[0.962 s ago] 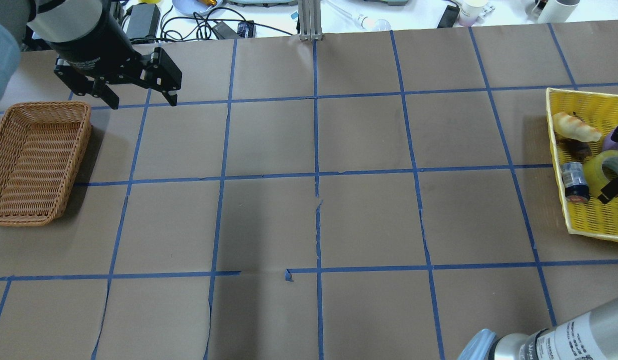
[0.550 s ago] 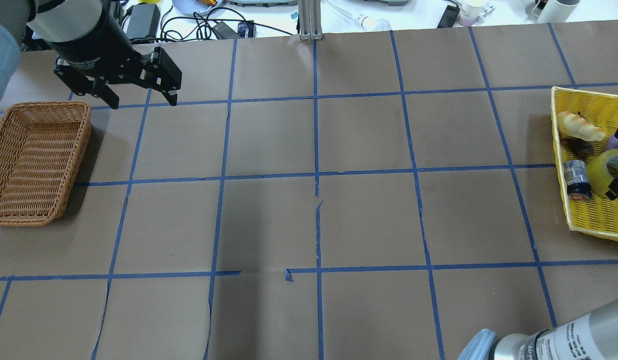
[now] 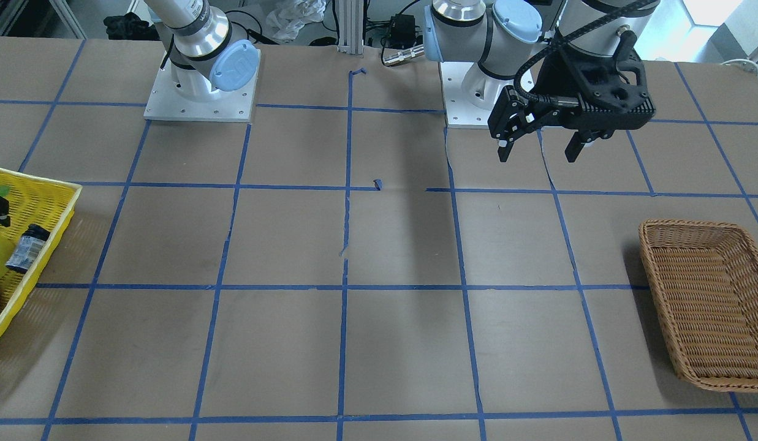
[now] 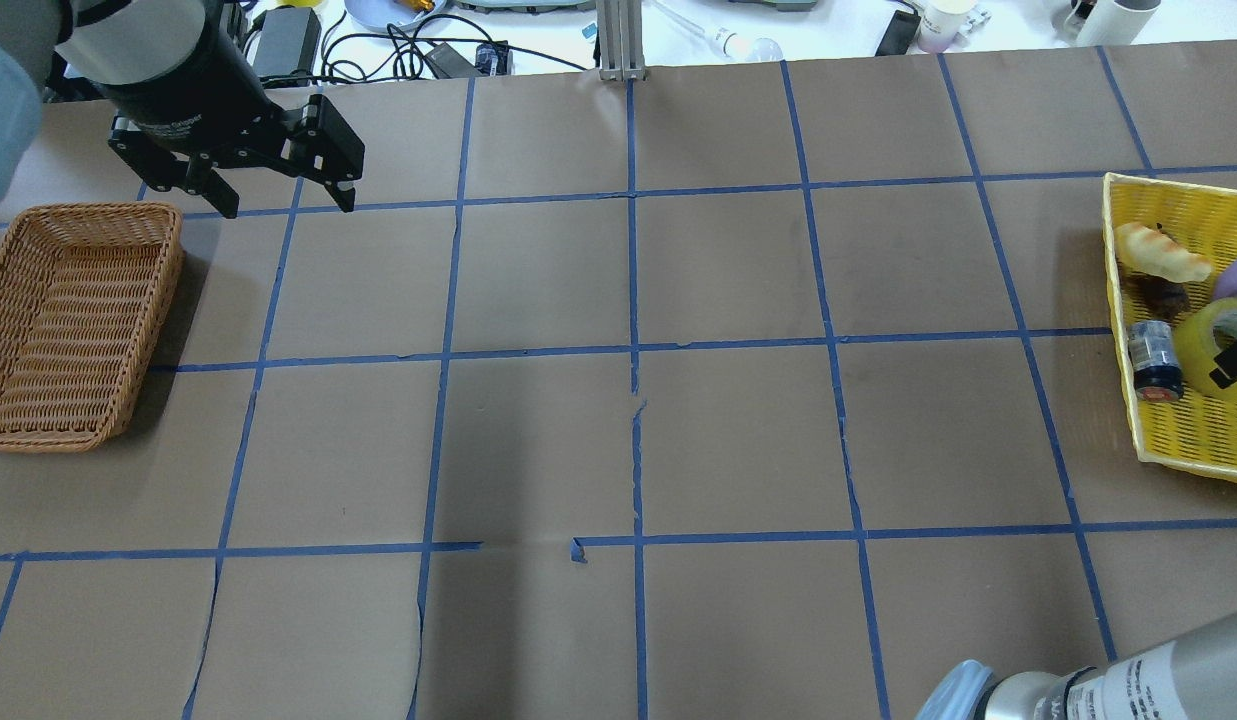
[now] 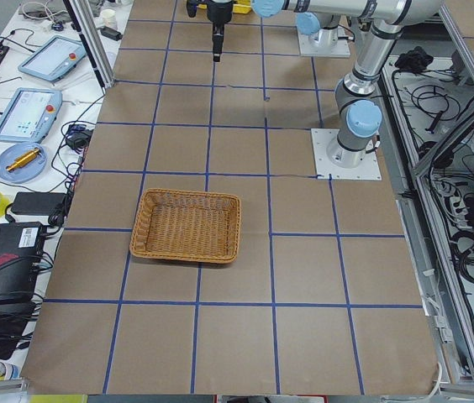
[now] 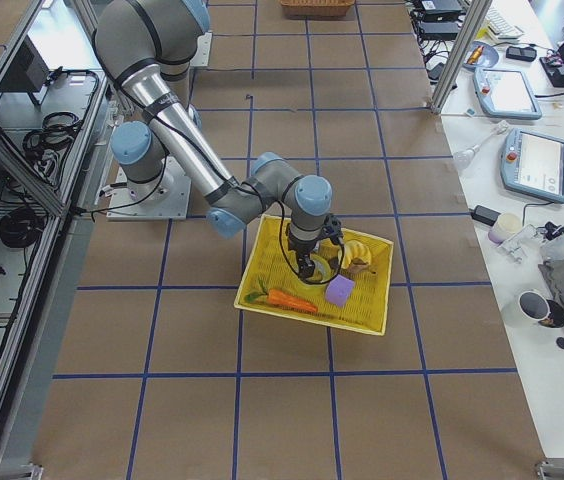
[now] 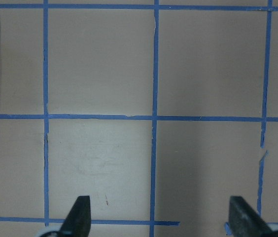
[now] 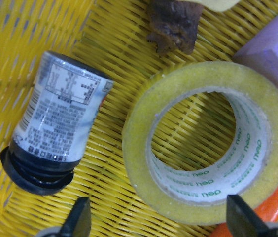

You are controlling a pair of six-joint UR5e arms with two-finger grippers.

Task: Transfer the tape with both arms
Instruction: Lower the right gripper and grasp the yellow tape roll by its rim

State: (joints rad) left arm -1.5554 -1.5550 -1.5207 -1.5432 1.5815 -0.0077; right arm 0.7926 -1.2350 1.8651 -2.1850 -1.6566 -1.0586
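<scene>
The tape, a translucent yellow roll with a whitish core, lies flat in the yellow basket. It also shows at the right edge of the overhead view. My right gripper is open and low over the tape, one finger over the rim of the roll and the other outside it. Both of its fingers show in part in the overhead view. My left gripper is open and empty, hanging above the table at the far left; it also shows in the front view and its own wrist view.
An empty wicker basket sits at the left edge. The yellow basket also holds a small dark bottle, a bread roll, a purple block, a brown lump and an orange carrot.
The yellow basket and its contents have slid a little to the right in the overhead view, and the right gripper's fingers moved right with them. The left arm has not moved.
</scene>
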